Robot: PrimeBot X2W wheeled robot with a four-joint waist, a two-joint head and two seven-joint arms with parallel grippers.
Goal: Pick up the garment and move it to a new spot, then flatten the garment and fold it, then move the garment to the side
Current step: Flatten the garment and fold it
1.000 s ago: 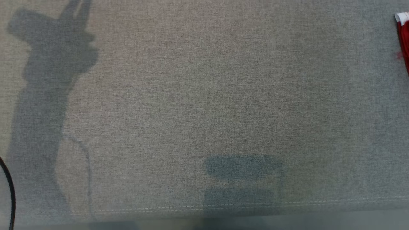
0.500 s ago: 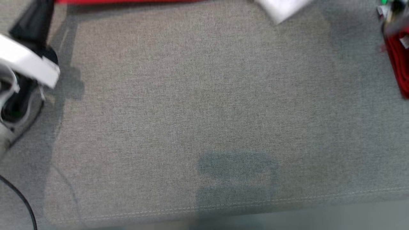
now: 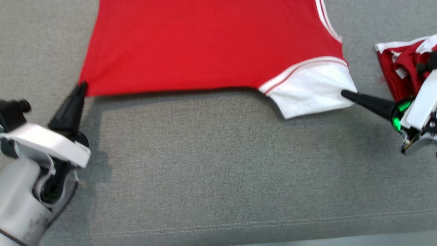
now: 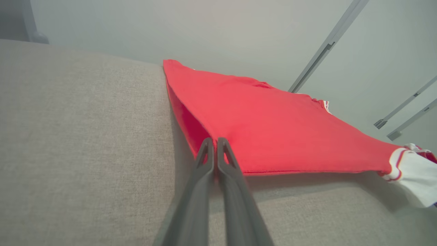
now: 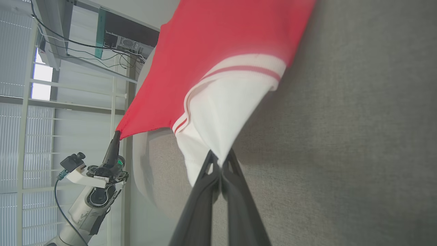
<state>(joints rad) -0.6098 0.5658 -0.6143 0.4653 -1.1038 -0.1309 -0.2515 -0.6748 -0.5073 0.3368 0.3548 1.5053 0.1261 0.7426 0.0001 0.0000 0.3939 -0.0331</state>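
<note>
The garment (image 3: 211,44) is a red shirt with white, red-striped sleeves, stretched just above the grey cloth surface (image 3: 218,164). My left gripper (image 3: 82,86) is shut on its lower red corner at the left; the left wrist view shows the fingers pinching that hem (image 4: 215,141). My right gripper (image 3: 344,93) is shut on the edge of the white sleeve (image 3: 310,89); in the right wrist view the sleeve (image 5: 218,119) is drawn into a point between my fingers. In that same view the left gripper (image 5: 117,134) holds the far corner.
A second bundle of red and white cloth (image 3: 403,68) lies at the right edge, beside my right wrist. The surface's stitched front edge (image 3: 239,223) runs along the bottom. Shelving and cables (image 5: 85,44) stand behind the left arm in the right wrist view.
My arms have moved down and across, so the shirt and both grippers have come into the picture; earlier it showed mostly bare grey cloth and shadows.
</note>
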